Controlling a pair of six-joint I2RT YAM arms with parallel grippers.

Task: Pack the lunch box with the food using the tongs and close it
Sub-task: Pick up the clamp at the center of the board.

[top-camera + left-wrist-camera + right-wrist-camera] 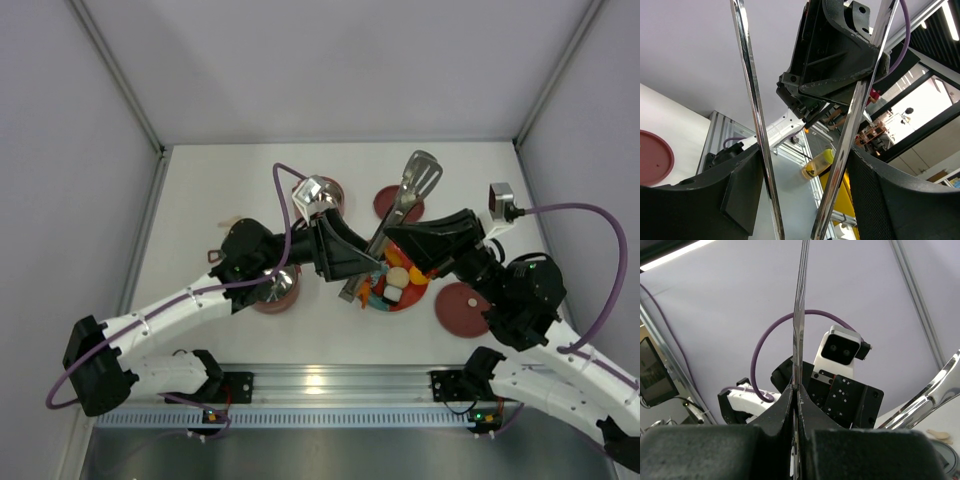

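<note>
Nearest the front edge of the tabletop (220, 190), we see the food (398, 278) heaped on a red plate (392, 307) at about the middle. One maroon lid (462, 308) lies flat just to the right of the plate. One pink pot (283, 290) stands open to its left, partly under the left arm. We judge the lid is set aside so that the pot mouth is free for loading. None of the food seems to have gone in yet, though the arm hides part of that pot. Above the plate the two arms meet over the tongs (412, 190), which slant from over the plate's left rim up toward the far side, clear of the tabletop. The right gripper (796, 410) is clenched on a single thin blade of the tongs, seen edge-on between its fingers; we take this as a steadying hold. The left gripper (802, 195) straddles both blades, with each finger lying against the outside of one blade. It is grasping the tongs across their width, the hold needed to squeeze them shut on a piece of food. Farther back, the slotted head of the tongs hangs over the second lid (385, 203). The second pot (335, 190) stands just left of that lid, half hidden behind the left wrist camera.
</note>
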